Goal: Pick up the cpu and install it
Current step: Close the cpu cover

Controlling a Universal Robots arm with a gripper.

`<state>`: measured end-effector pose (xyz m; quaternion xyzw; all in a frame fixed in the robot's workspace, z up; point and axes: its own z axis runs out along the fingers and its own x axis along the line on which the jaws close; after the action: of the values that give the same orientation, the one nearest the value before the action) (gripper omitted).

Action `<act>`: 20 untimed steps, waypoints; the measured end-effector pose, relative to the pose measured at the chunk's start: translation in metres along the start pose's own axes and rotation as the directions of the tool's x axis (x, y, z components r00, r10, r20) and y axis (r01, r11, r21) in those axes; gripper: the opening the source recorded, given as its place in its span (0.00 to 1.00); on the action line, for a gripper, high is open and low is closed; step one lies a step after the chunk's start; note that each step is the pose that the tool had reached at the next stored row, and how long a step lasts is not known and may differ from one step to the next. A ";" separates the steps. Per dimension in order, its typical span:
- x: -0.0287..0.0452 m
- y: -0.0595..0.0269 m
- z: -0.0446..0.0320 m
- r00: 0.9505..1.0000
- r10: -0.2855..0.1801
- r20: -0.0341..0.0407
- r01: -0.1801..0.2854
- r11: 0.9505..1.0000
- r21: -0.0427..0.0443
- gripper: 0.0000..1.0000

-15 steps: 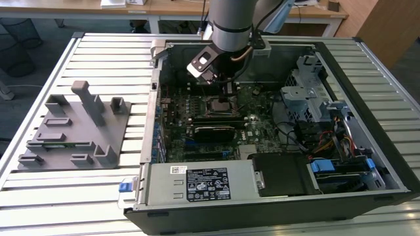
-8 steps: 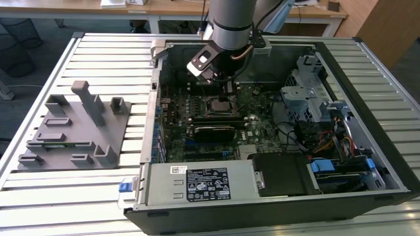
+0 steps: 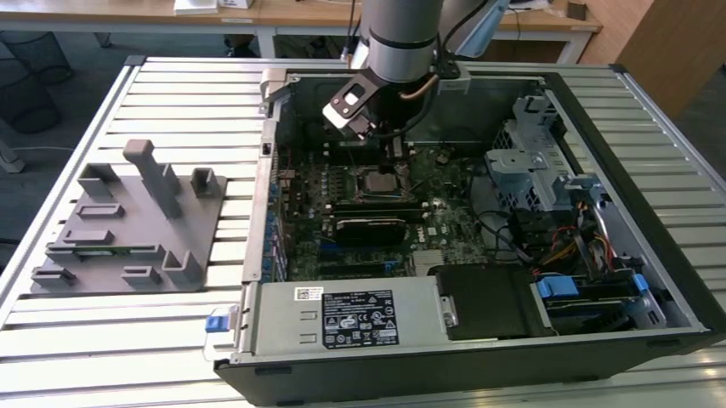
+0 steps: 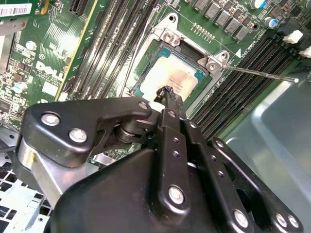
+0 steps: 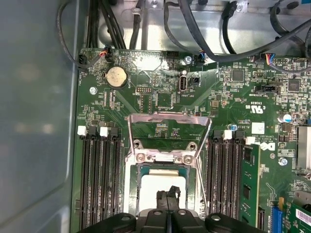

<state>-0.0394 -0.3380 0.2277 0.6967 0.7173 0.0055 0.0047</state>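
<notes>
End effector (image 4: 167, 91) (image 5: 168, 192): my fingers are pressed together with nothing between them, tips right over the cpu; whether they touch it I cannot tell
cpu (image 4: 171, 74) (image 5: 151, 187): lies flat in its socket on the motherboard (image 5: 160, 97), silver-white top up, seen in both wrist views
Load plate (image 5: 167, 116): swung open, clear of the cpu
Memory slots (image 5: 99, 179): flank the socket on both sides
Computer case (image 3: 454, 374): open, on the slatted worktop (image 3: 170, 85)
Grey fixture (image 3: 125, 229): on the worktop at the exterior view's left, beside the case

exterior view high; both wrist views share cpu (image 5: 150, 186)
</notes>
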 end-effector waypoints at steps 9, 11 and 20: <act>0.0000 0.0003 -0.0066 1.000 0.000 0.000 0.000 1.000 0.002 0.11; 0.0000 0.0003 -0.0075 1.000 0.000 0.000 0.000 1.000 0.002 0.11; 0.0001 0.0005 -0.0135 1.000 0.000 0.000 0.000 1.000 0.002 0.11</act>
<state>-0.0391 -0.3379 0.2412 0.6967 0.7174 0.0046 0.0039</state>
